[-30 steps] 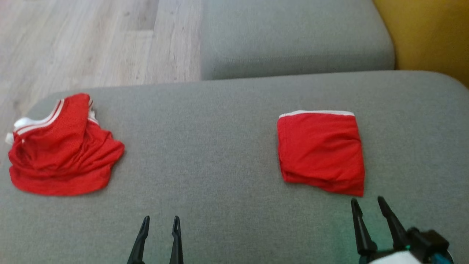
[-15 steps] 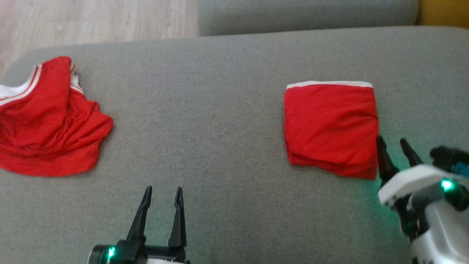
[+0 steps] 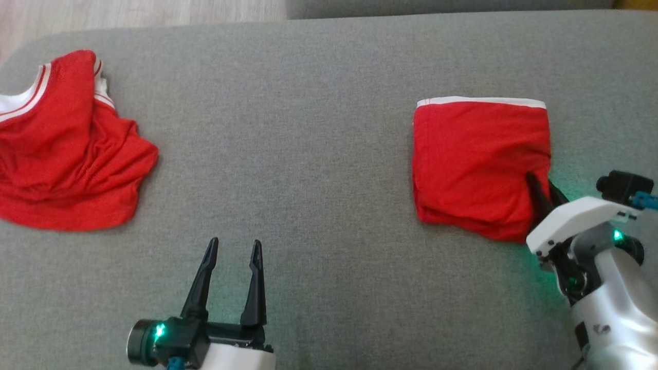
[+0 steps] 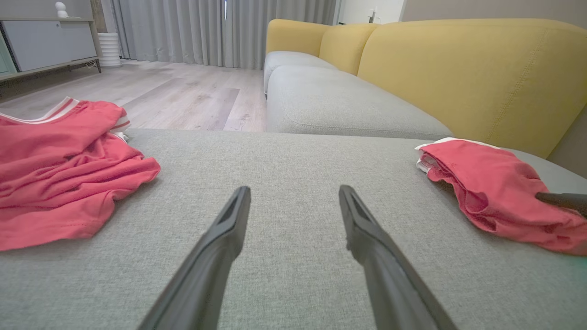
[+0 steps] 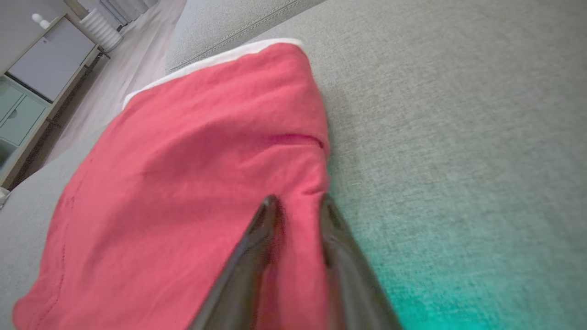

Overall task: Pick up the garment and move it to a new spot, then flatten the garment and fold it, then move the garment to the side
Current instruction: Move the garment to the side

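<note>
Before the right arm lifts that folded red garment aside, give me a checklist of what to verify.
1. Right gripper placed at the right edge of the folded garment: ok, cloth lies between its fingers.
2. Grip fully closed on the cloth: cannot tell.
3. All folded layers caught: cannot tell, the lower layers are hidden under the top one.
4. Left gripper out of the way: ok, open over the bare cushion, touching no cloth.
5. Crumpled garment clear of the lift: ok, it lies at the far left, well apart from the folded one.
</note>
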`<state>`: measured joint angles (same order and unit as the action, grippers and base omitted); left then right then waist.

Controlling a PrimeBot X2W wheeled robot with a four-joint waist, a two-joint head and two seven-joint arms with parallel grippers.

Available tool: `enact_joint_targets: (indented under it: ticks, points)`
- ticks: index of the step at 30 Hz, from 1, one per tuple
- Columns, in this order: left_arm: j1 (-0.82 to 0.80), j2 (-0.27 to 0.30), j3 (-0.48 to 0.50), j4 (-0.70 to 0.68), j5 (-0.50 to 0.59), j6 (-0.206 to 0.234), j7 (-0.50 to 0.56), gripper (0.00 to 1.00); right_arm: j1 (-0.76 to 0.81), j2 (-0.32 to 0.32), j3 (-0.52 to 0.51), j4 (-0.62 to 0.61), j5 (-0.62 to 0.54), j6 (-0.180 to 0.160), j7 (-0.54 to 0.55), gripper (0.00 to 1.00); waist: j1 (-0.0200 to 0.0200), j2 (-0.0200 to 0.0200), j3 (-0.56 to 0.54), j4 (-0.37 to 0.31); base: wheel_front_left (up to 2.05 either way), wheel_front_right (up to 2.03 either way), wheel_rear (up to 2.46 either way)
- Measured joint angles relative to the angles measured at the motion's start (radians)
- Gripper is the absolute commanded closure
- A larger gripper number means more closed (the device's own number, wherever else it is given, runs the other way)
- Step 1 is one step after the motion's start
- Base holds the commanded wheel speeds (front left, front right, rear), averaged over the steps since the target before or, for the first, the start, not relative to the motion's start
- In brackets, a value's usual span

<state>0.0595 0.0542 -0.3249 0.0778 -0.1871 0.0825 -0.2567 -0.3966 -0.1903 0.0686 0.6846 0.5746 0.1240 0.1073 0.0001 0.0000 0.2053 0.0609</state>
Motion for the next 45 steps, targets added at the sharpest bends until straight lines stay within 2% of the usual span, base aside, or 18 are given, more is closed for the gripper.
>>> enact_joint_targets:
  ticks: [1, 6, 14, 18, 23, 30, 32, 33, 35, 40, 45]
  points:
    - [-0.001, 0.000, -0.001, 0.000, 0.000, 0.000, 0.000, 0.00, -0.007, -0.005, 0.007, 0.001, 0.012, 0.000, 0.000, 1.00, 0.0000, 0.0000, 0.004, 0.000, 0.00, 0.00, 0.00]
    - [-0.010, 0.000, -0.003, -0.007, -0.016, 0.006, 0.000, 0.00, -0.022, -0.060, 0.044, -0.023, 0.050, 0.000, 0.004, 1.00, 0.0000, 0.0000, 0.024, -0.004, 0.00, 0.00, 0.00]
    - [-0.045, -0.001, 0.012, -0.032, -0.020, 0.004, 0.000, 0.00, -0.057, -0.253, 0.048, -0.103, 0.000, 0.000, 0.048, 1.00, 0.0000, 0.0000, 0.091, -0.040, 0.00, 0.00, 0.00]
    - [-0.083, -0.001, 0.035, -0.039, -0.020, -0.010, 0.000, 0.00, -0.090, -0.322, -0.008, -0.160, -0.040, 0.000, 0.090, 1.00, 0.0000, 0.0000, 0.139, -0.066, 0.00, 0.00, 0.00]
    - [-0.124, -0.001, 0.041, -0.049, -0.012, -0.031, 0.000, 0.00, -0.094, -0.376, -0.105, -0.242, -0.102, 0.000, 0.140, 1.00, 0.0001, 0.0000, 0.203, -0.095, 0.00, 0.00, 0.00]
    - [-0.165, -0.002, 0.063, -0.053, -0.005, -0.049, 0.000, 0.00, -0.092, -0.394, -0.227, -0.347, -0.183, 0.000, 0.186, 1.00, 0.0000, 0.0000, 0.266, -0.123, 0.00, 0.00, 0.00]
    - [-0.168, -0.002, 0.063, -0.051, -0.005, -0.052, 0.000, 0.00, -0.091, -0.392, -0.264, -0.370, -0.217, 0.000, 0.202, 0.77, 0.0001, 0.0000, 0.271, -0.125, 0.00, 0.00, 0.00]
    - [-0.169, -0.002, 0.063, -0.049, -0.005, -0.055, 0.000, 0.00, -0.089, -0.387, -0.280, -0.378, -0.230, 0.000, 0.211, 0.56, 0.0000, 0.0000, 0.270, -0.124, 0.00, 0.00, 0.00]
    - [-0.173, -0.002, 0.064, -0.047, -0.005, -0.056, 0.000, 0.00, -0.082, -0.368, -0.304, -0.397, -0.256, 0.000, 0.224, 0.00, -0.0001, 0.0000, 0.265, -0.122, 0.00, 0.00, 0.00]
    - [-0.175, -0.002, 0.067, -0.038, -0.005, -0.055, 0.000, 0.00, -0.051, -0.297, -0.326, -0.442, -0.341, 0.000, 0.227, 0.00, -0.0001, 0.0000, 0.236, -0.114, 0.00, 0.00, 0.00]
    - [-0.171, -0.002, 0.067, -0.031, -0.005, -0.050, 0.000, 0.00, -0.014, -0.245, -0.311, -0.469, -0.374, 0.000, 0.191, 0.00, -0.0001, 0.0000, 0.193, -0.108, 0.00, 0.00, 0.00]
